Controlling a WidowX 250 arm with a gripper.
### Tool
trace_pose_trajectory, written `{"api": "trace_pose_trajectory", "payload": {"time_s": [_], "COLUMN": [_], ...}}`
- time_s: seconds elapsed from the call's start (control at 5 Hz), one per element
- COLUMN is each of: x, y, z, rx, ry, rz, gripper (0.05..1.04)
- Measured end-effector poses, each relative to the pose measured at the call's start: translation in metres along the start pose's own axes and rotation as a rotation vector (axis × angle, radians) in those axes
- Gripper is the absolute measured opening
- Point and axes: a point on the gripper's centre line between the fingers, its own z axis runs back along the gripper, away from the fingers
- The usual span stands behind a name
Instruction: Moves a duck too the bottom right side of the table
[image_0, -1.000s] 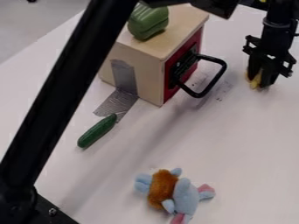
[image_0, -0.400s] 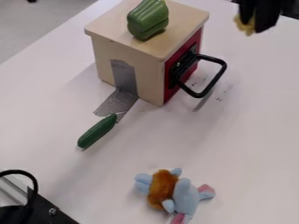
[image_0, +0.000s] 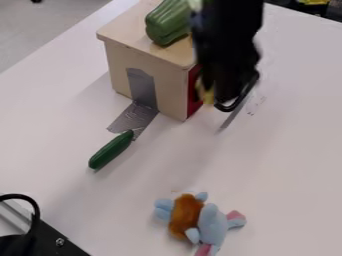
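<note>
The duck (image_0: 206, 95) is in the claw (image_0: 219, 98), in front of the red door (image_0: 194, 102) of the wooden box (image_0: 171, 90). The claw is pinched in on it, and a bit of yellow pokes out at the low left side. I take that yellow bit to be the duck.

It looks small, so I think it is light and easy to lift. It may be soft and squishy, but I can't be sure. If it is soft, a snug squeeze on its fat middle should be best, and it should not slip or break much. Holding it by just an edge could let it turn or drop.

The black claw hides most of the duck, so I can't tell which end is the head or which way it faces. I can't tell how high it hangs over the tabletop (image_0: 287, 155), or if it touches the black handle (image_0: 234, 106). The claw and arm also hide some of the door and part of the box's top. The green pepper (image_0: 165, 25) is partly tucked behind them. The soft toy (image_0: 212, 226) is cut off at the near edge.
</note>
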Motion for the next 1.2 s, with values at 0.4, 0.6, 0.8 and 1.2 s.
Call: {"api": "trace_pose_trajectory", "payload": {"time_s": [0.4, 0.6, 0.8, 1.2], "x": [-0.064, -0.07, -0.07, -0.08], "y": [0.019, 0.023, 0.021, 0.021], "z": [-0.034, -0.04, -0.041, -0.021], "rx": [0.027, 0.057, 0.044, 0.048], "ry": [0.092, 0.098, 0.092, 0.062], "rz": [0.124, 0.122, 0.137, 0.163], "gripper": [0.328, 0.369, 0.675, 1.001]}}
